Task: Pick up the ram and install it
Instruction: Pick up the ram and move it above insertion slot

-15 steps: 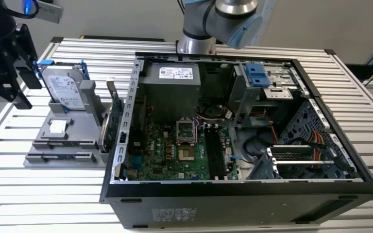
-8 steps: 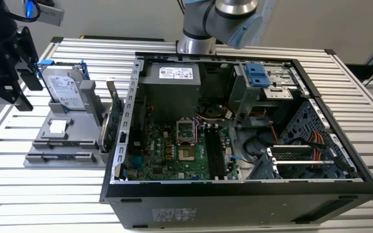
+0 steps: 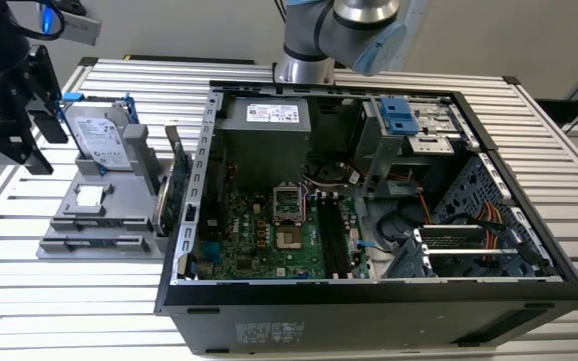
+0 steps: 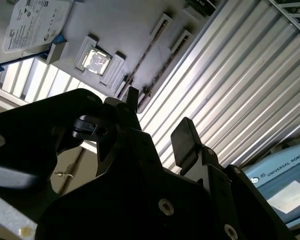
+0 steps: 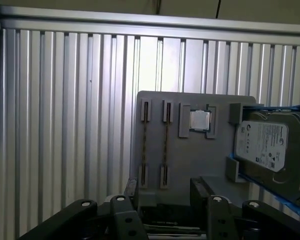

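Nearby: end effector (image 5: 165,187), ram (image 5: 165,142), labelled drive (image 5: 266,149).

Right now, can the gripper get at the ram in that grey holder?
Probably yes. The gripper is open and empty, facing the grey holder; nothing covers the ram, and the hard drive sits apart from it.

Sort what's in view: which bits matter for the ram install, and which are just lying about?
Job in hand:
- ram, two strips slotted in the grey holder
- pincer, open, holding nothing, near the holder
- motherboard inside the open case

Lying about:
- hard drive
- processor chip
- expansion card
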Robot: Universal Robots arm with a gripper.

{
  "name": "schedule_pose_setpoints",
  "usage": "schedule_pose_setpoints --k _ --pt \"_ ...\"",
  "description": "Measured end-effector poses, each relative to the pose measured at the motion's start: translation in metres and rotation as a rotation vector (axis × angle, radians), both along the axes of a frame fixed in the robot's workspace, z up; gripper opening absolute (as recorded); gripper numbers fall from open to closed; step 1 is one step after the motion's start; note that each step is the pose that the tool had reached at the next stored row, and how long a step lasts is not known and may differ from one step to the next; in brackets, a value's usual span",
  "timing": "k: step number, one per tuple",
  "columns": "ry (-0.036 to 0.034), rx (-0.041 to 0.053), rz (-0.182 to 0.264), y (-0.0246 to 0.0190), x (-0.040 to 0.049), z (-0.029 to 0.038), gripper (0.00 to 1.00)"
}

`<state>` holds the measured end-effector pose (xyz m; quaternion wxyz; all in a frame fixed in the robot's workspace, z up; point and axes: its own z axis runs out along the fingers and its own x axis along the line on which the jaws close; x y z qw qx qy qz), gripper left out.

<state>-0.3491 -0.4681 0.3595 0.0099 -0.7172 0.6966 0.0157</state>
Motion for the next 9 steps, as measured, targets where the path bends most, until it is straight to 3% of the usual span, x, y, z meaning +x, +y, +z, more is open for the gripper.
schedule_pose_setpoints --k 9 --pt "-0.0001 0.0001 -0.002 0.0000 0.0000 -0.0041 1.00"
